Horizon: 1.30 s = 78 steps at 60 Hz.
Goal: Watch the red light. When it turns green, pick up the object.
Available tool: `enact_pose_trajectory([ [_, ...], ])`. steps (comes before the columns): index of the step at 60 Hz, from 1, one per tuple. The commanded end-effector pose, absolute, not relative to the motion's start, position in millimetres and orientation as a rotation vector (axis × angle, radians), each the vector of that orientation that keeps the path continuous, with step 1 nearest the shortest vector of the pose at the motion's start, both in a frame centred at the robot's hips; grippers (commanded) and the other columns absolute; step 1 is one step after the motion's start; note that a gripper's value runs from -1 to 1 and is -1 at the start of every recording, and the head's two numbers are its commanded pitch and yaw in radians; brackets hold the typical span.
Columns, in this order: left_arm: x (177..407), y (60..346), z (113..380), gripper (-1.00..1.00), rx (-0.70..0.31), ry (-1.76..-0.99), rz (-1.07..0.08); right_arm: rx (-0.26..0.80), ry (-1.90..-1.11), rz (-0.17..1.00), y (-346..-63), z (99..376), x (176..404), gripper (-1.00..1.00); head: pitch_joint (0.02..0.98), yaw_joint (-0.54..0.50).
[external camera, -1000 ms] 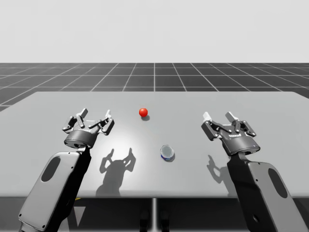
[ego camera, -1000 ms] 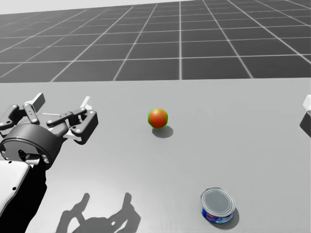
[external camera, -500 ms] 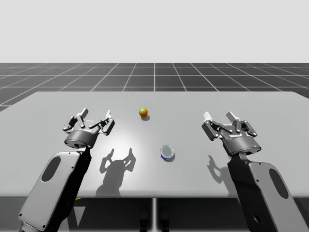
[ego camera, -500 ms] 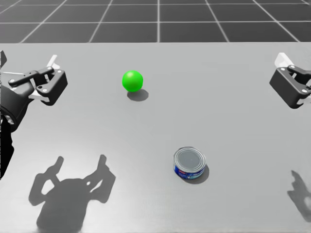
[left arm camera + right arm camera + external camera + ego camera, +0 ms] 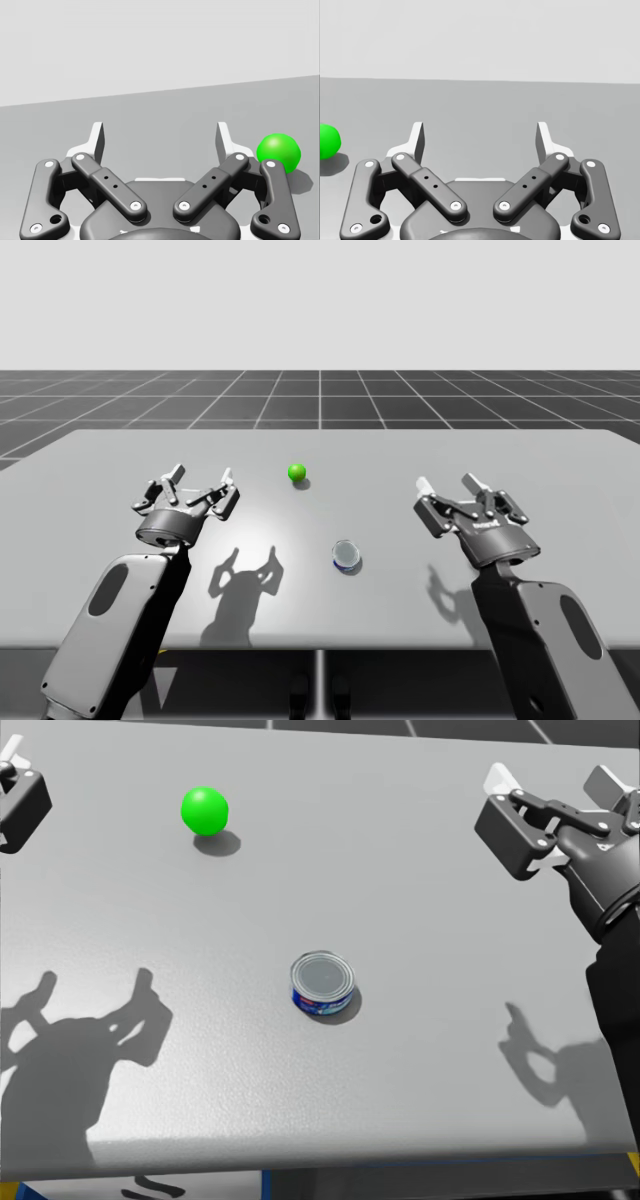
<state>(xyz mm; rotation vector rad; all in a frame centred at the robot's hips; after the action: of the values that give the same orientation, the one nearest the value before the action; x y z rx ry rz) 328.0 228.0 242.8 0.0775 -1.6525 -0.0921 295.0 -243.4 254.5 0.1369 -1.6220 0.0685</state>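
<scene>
The light [image 5: 297,472] is a green ball. It sits on the bench [image 5: 560,470] just left of centre in the high view, toward the far side. The can [image 5: 347,556] is low and round, with a blue side and a silver top. It stands upright a little right of centre, lower in the frame and well apart from the light. In the head view the can is mid-frame and the light is at upper left.

The left tool [image 5: 200,476] hovers over the bench at the left of the high view, fingers apart with nothing between them. In its wrist view the light lies ahead of it, off to one side past a finger. The right tool [image 5: 447,482] hovers at the right of the frame, fingers also apart and empty. Both tools are well apart from the can. Each casts a shadow on the bench.
</scene>
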Motion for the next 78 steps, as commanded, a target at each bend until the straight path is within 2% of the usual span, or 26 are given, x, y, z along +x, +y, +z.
enact_pose_trajectory([
  [1, 326.9, 227.6, 242.7, -1.00, 0.075, -1.650, -0.090, 0.175, -1.602, 0.164, -230.4, 254.7, 278.0, -1.00, 0.867, -0.11],
  [14, 327.6, 227.6, 241.9, -1.00, 0.073, -1.649, -0.094, 0.246, -1.524, 0.402, -224.8, 259.1, 239.0, -1.00, 0.865, -0.11],
  [19, 327.8, 227.7, 241.6, -1.00, 0.075, -1.649, -0.095, 0.277, -1.506, 0.425, -221.5, 255.9, 227.1, -1.00, 0.863, -0.11],
  [24, 328.1, 227.5, 241.2, -1.00, 0.077, -1.648, -0.096, 0.293, -1.506, 0.445, -218.3, 247.9, 216.0, -1.00, 0.862, -0.11],
  [32, 329.1, 225.6, 239.9, -1.00, 0.080, -1.647, -0.102, 0.360, -1.450, 0.537, -209.1, 219.6, 203.6, -1.00, 0.865, -0.11],
  [41, 329.6, 224.9, 239.2, -1.00, 0.082, -1.645, -0.102, 0.413, -1.398, 0.562, -199.2, 194.8, 202.6, -1.00, 0.865, -0.11],
  [56, 329.8, 224.7, 238.5, -1.00, 0.083, -1.645, -0.105, 0.493, -1.318, 0.537, -183.1, 170.3, 210.5, -1.00, 0.870, -0.10],
  [78, 329.8, 224.8, 238.5, -1.00, 0.083, -1.645, -0.104, 0.437, -1.272, 0.550, -162.2, 141.4, 245.8, -1.00, 0.864, -0.09],
])
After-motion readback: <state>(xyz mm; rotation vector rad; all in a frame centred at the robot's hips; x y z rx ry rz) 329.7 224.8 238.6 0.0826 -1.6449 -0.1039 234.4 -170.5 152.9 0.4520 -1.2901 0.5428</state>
